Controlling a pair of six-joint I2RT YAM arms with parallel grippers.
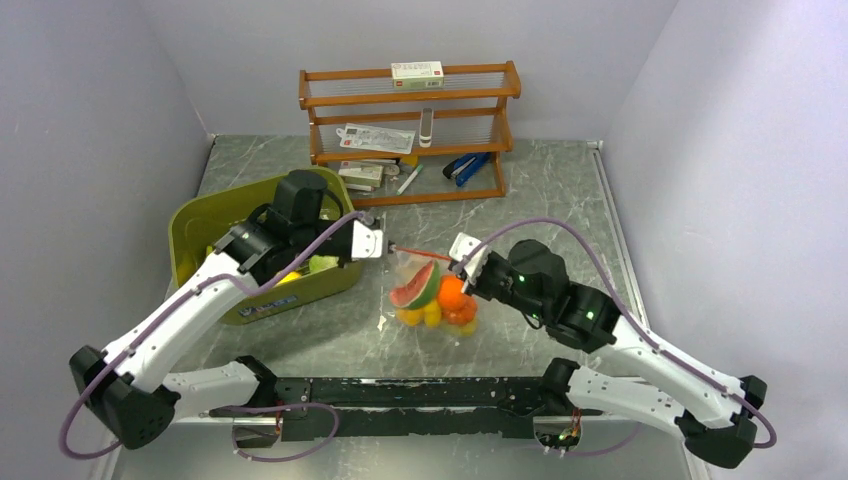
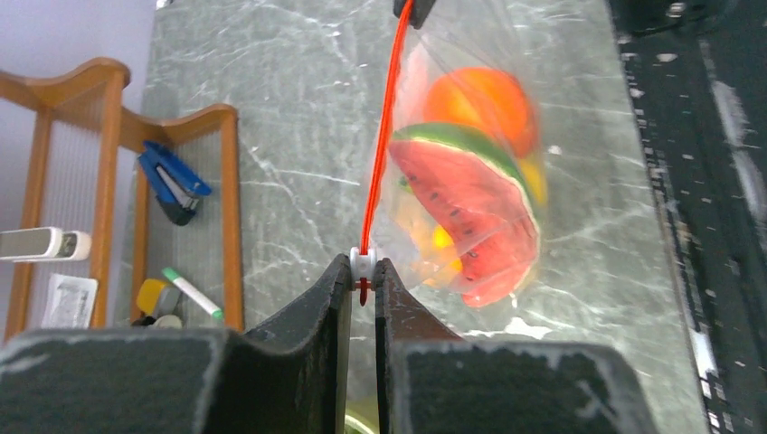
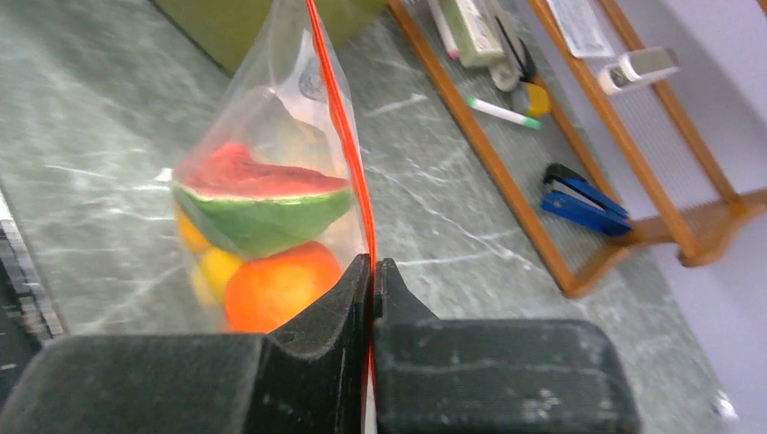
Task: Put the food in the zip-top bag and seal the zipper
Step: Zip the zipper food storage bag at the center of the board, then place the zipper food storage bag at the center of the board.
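Zip-top bag (image 1: 440, 292), food (image 2: 470, 208) inside, strung between tools. Left tool (image 2: 362, 271) clenched on zipper (image 2: 383, 136) at white tab; right tool (image 3: 372, 267) clenched on opposite end. Grey marble counter (image 1: 560, 200), lilac walls (image 1: 100, 120).

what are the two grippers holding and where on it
Both hold the zip-top bag by its orange-red zipper: the left gripper is shut on the end with the white tab, the right gripper on the opposite end.

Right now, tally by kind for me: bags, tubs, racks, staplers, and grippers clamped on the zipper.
Zip-top bag: 1
Olive-green tub: 1
Wooden rack: 1
Blue stapler: 1
Grippers shut on the zipper: 2, left gripper and right gripper
Total: 6
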